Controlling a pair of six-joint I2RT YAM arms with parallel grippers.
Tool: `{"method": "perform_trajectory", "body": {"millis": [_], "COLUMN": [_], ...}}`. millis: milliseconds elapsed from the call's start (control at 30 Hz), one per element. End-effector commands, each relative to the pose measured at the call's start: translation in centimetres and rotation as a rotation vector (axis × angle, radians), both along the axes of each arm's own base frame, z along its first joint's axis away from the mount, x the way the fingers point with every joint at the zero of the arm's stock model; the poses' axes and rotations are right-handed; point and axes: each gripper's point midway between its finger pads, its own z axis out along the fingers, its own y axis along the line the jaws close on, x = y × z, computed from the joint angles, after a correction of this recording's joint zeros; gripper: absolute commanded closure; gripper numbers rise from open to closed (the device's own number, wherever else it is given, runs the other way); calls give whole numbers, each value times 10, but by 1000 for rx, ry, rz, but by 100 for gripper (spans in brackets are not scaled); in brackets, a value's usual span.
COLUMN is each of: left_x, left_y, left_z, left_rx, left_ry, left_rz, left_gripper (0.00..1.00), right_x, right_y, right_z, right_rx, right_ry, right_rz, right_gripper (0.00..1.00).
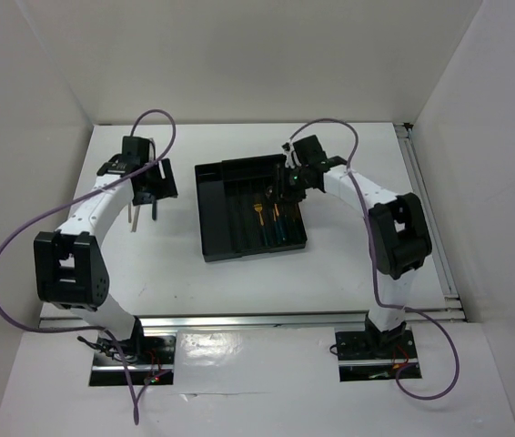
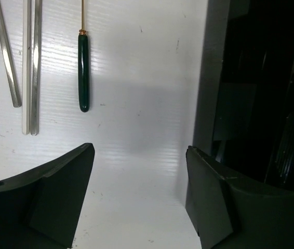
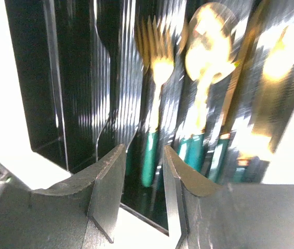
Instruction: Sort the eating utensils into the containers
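The black cutlery tray [image 1: 217, 209] lies mid-table. A gold fork with a green handle [image 3: 155, 67], a gold spoon [image 3: 209, 46] and a blurred third gold utensil [image 3: 279, 62] lie in its right compartments; they also show from above [image 1: 260, 217]. My right gripper [image 3: 144, 155] hovers over the tray's far right part [image 1: 287, 187], narrowly open and empty, with the fork's handle seen below the gap. My left gripper [image 2: 139, 155] is wide open and empty over bare table left of the tray [image 1: 155, 196]. Silver chopsticks [image 2: 32, 67] and a green-handled utensil [image 2: 83, 72] lie ahead of it.
The tray's left wall [image 2: 212, 78] stands close to my left gripper's right finger [image 2: 209, 192]. White walls enclose the table on three sides. The tray's left compartments [image 3: 79, 78] look empty. A rail runs along the table's right edge [image 1: 426, 209].
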Motion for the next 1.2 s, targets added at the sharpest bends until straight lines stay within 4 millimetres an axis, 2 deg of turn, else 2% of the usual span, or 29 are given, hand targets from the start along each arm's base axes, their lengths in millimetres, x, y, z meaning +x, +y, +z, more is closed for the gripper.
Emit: {"method": "perform_trajectory", "body": {"millis": [0,100,167,200,233,300,400,633,800,833,1000,1167], "left_x": [3,9,11,10,14,14,19,33,45,42,48,52], "left_y": [5,10,16,17,20,25,28,38,41,41,49,58], "left_z": [-13,-27,-45,-51,-53,-68,-79,-83,-77,-83,-77,-85], "left_rx": [2,4,14,18,10,6,1,12,10,8,31,48], "left_ry": [18,35,80,103,107,153,170,169,144,164,147,156], "left_rz": [-63,-80,-87,-95,-88,-76,-79,-64,-67,-68,-56,-35], "left_gripper": [17,26,32,39,41,43,45,46,48,48,49,50], "right_x": [34,43,47,50,53,55,58,52,52,52,53,54], "right_y": [-19,-40,-44,-52,-59,-63,-71,-69,-68,-68,-65,-65], "right_z": [55,65,72,76,76,76,81,74,70,70,70,65], "right_rx": [-18,-25,-25,-31,-33,-33,-34,-23,-19,-19,-11,-14], "right_ry": [-255,-295,-320,-332,-332,-335,-343,-322,-310,-310,-308,-299], "right_rz": [-3,-33,-36,-57,-73,-72,-91,-76,-70,-70,-63,-62], "right_gripper": [58,58,58,58,58,58,58,59,59,59,59,59]}}
